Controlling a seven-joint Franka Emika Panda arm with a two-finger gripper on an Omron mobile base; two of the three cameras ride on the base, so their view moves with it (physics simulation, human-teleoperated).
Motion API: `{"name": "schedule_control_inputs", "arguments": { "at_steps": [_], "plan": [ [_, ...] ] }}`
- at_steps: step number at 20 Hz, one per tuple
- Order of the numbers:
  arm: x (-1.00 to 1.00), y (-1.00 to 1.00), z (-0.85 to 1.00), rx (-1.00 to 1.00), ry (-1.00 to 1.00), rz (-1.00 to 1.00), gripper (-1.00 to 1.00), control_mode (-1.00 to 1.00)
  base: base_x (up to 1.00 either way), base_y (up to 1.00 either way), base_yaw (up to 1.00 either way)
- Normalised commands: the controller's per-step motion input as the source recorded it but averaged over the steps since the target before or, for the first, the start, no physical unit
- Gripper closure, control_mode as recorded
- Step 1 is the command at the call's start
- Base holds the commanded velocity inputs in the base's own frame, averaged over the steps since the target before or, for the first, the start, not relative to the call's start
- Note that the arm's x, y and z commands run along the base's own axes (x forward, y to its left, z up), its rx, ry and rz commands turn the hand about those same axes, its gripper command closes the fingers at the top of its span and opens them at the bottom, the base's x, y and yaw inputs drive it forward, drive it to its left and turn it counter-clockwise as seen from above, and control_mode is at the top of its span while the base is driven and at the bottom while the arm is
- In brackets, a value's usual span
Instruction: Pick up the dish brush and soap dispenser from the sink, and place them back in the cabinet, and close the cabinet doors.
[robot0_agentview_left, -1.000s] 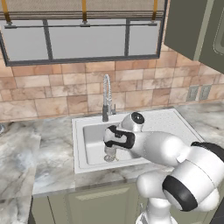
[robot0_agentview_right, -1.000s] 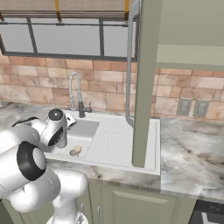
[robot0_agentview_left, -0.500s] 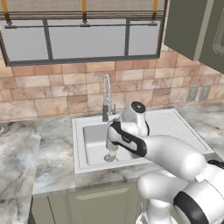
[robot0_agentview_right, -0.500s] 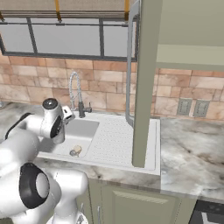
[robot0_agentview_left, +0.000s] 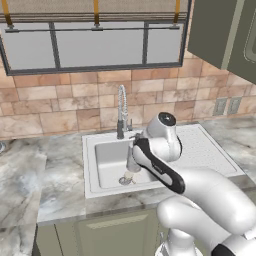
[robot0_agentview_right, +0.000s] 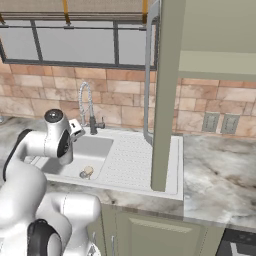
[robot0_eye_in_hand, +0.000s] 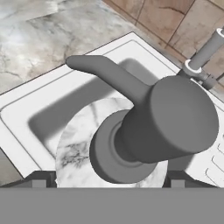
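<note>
The soap dispenser (robot0_eye_in_hand: 131, 140) is held upright over the sink (robot0_agentview_left: 102, 187) basin. The gripper (robot0_eye_in_hand: 108, 179) is holding it with the jaws around its body. The dish brush (robot0_agentview_right: 88, 171) lies on the basin floor.

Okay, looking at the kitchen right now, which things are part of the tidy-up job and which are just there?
Part of the job:
dish brush, in the basin
soap dispenser, held in the gripper
sink
cabinet doors, open

Just there:
faucet
wall outlets
window
</note>
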Motion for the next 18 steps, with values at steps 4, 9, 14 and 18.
{"name": "schedule_control_inputs", "arguments": {
  "at_steps": [4,9,14,18],
  "plan": [
    [-0.3,-0.17,0.21,0.0,0.0,-0.04,1.0,-1.0,0.0,0.0,0.0],
    [-0.31,-0.15,0.18,0.0,0.0,-0.1,1.0,-1.0,0.0,0.0,0.0],
    [-0.33,-0.21,0.26,0.0,0.0,-0.14,1.0,-1.0,0.0,0.0,0.0],
    [-0.25,-0.2,0.32,0.0,0.0,-0.18,1.0,-1.0,0.0,0.0,0.0]
  ]
}}
